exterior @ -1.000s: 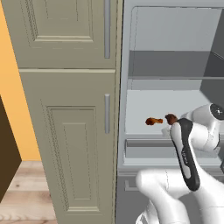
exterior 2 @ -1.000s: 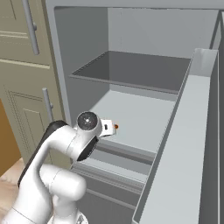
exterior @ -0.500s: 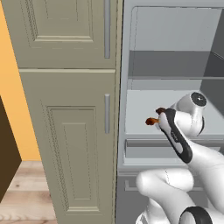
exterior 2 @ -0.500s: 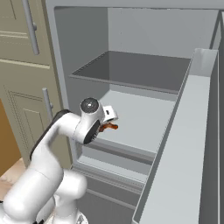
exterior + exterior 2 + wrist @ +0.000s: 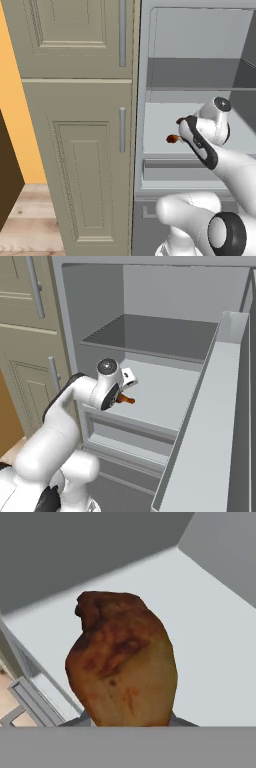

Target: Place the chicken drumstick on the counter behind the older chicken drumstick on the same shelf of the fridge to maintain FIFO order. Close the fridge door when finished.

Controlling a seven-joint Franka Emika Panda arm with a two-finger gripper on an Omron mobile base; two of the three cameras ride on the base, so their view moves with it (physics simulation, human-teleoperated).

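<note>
Beige cupboards (image 5: 75,125) are standing at the left, their right edge meeting the fridge (image 5: 142,60) wall. The fridge is standing open, and the pale shelf (image 5: 170,391) is spanning its width below a darker shelf (image 5: 150,333). In the right base view most of the pale shelf, from its middle to the right wall and back corner, is lying bare, leaving open room there; the open door (image 5: 210,421) with its bin is running along the right side, close beside the shelf's right front corner.

The left base view is showing two brown pieces near the shelf's front edge: one drumstick (image 5: 172,138) lower and further left, and another brown end (image 5: 181,120) poking out just above it at the arm's wrist. Whether the lower one is resting on the shelf cannot be told. The right base view is showing only an orange-brown bit (image 5: 125,400) sticking out beside the wrist, over the shelf's front left part. The hand view is showing the held drumstick (image 5: 122,662) close up, its fat end pointing away, over the pale shelf with the back corner beyond.

The arm is rising from the base, bending at the elbow and reaching forward into the fridge at shelf level. The gripper (image 5: 186,125) is clenched on the drumstick.
</note>
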